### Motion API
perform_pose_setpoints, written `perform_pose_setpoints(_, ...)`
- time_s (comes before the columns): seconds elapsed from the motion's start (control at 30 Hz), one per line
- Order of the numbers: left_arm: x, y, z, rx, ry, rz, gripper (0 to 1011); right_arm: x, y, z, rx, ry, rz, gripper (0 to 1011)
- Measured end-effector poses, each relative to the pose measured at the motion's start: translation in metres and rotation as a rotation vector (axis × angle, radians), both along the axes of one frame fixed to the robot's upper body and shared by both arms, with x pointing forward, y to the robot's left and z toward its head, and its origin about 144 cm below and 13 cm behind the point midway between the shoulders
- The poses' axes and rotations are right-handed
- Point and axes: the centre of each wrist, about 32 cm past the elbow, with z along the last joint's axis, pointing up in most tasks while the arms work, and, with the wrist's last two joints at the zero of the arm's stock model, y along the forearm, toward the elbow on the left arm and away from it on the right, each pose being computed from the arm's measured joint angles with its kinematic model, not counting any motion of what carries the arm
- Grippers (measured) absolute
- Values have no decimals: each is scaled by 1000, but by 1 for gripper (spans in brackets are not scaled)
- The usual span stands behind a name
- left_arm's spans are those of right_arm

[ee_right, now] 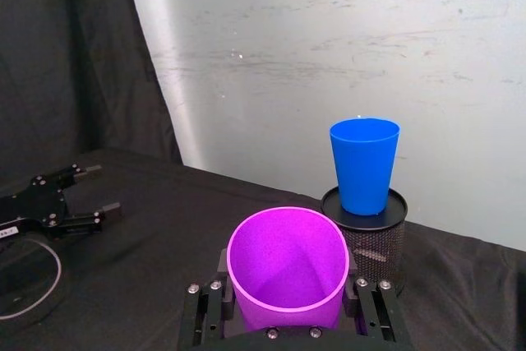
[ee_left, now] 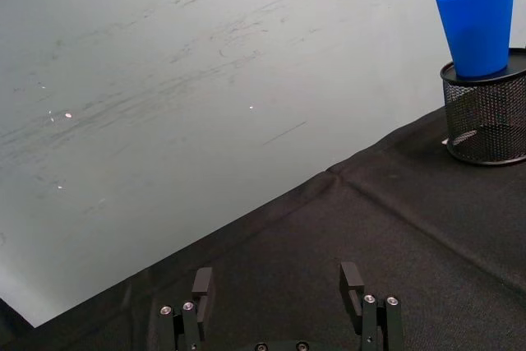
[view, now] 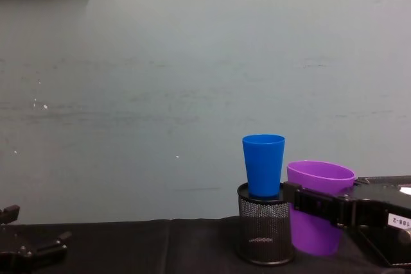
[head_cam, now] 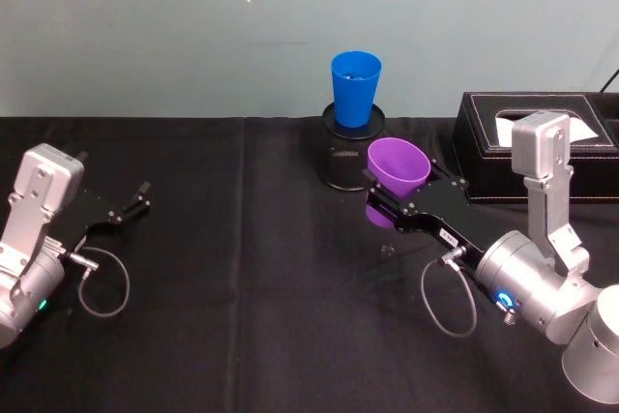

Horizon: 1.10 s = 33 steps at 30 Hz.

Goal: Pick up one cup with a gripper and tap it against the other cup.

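Right gripper (head_cam: 397,191): clamped on the purple cup (head_cam: 398,163), one black finger on each side of the wall a little below the rim.
Hold: it sits high on the taper, where the cup is widest; I judge that a squeeze there could bow the thin wall, so a light clamp suits it.
Purple cup, handling: probably very light and empty (the right wrist view looks straight into a bare inside), smooth and likely slick between hard fingers, springy, not brittle.
Purple cup, place: near the table's middle, mouth tipped a little toward the arm; whether its base is off the cloth cannot be told.
Purple cup, shape: tapered tumbler with a wide round rim, a narrow foot and a matte sheen.
Blue cup (head_cam: 355,87): at about 11 o'clock from the purple one, upright, of the same tapered smooth plastic, with its foot set on the top of the holder.
Blue cup, handling: perched high and light, so by my reckoning a hard tap could topple it.
Pen holder (head_cam: 343,166): black wire mesh, round and stiff, just beside the purple cup.
Tissue box (head_cam: 484,142): black with stitched edges, at about 2 o'clock.
Table (head_cam: 242,287): covered in black cloth, creased and soft.
Left gripper (head_cam: 133,202): parked at 9 o'clock with fingers spread wide, holding nothing.
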Motion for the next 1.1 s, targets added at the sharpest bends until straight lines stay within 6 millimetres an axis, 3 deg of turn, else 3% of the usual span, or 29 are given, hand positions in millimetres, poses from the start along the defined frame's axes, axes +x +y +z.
perform_pose_setpoints(1.1,0,0,0,0,0,0,1000,0,0,0,0,0,0,720)
